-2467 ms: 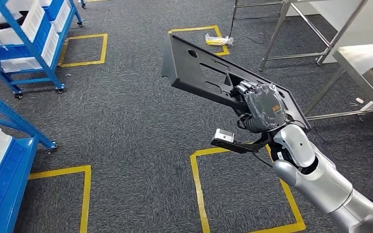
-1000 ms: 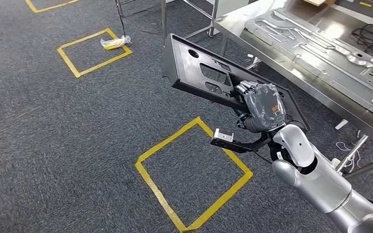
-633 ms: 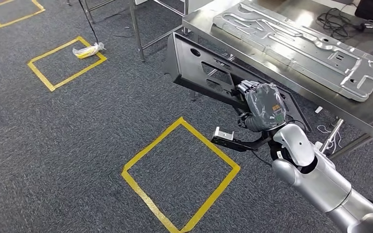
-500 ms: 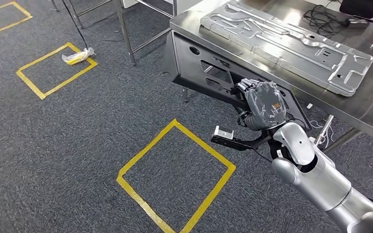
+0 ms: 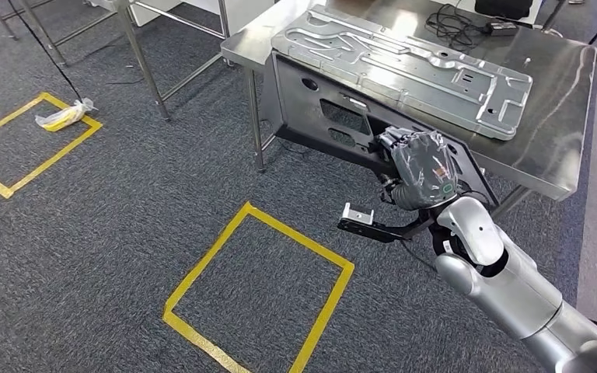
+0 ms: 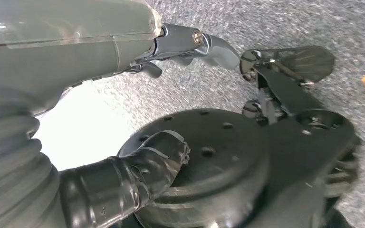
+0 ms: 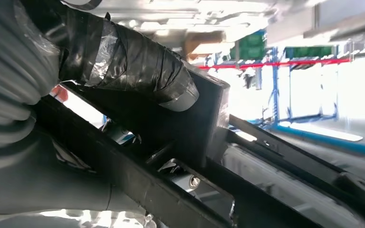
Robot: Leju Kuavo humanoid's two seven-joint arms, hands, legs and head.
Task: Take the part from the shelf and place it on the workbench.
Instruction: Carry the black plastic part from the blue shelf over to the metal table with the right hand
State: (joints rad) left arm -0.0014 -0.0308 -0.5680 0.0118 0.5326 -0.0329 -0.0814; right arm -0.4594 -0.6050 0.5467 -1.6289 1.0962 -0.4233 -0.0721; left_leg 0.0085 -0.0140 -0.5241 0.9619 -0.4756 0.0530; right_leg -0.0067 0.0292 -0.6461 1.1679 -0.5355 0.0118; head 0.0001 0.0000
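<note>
Black tape is wrapping the thumb of the right hand [image 5: 422, 167], which is gripping the part [image 5: 334, 124], a long dark plastic panel with cut-outs, by a bar near its middle; the right wrist view is showing the taped thumb pressing across a dark rail of the panel [image 7: 204, 142]. The silver right arm [image 5: 505, 284] is reaching in from below, carrying the panel tilted in the air, its far end slanting up toward the front edge of the steel table [image 5: 560, 101] and appearing to overlap that edge, though whether it is touching cannot be told. On the table a pale stamped metal sheet [image 5: 404, 62] is lying lengthwise, and a dark cable [image 5: 459, 15] is resting at the far side. The left hand [image 6: 138, 175] is hanging low over the grey carpet; its thumb is showing, and the fingers are spread open. Yellow tape squares [image 5: 260, 291] are marking the carpet. Judging by this, the shelf pickup is done and the carrying step is ending at the table; the next move is likely calling for raising the panel above the rim, levelling it over bare steel beside the metal sheet, and only then loosening the grip.
</note>
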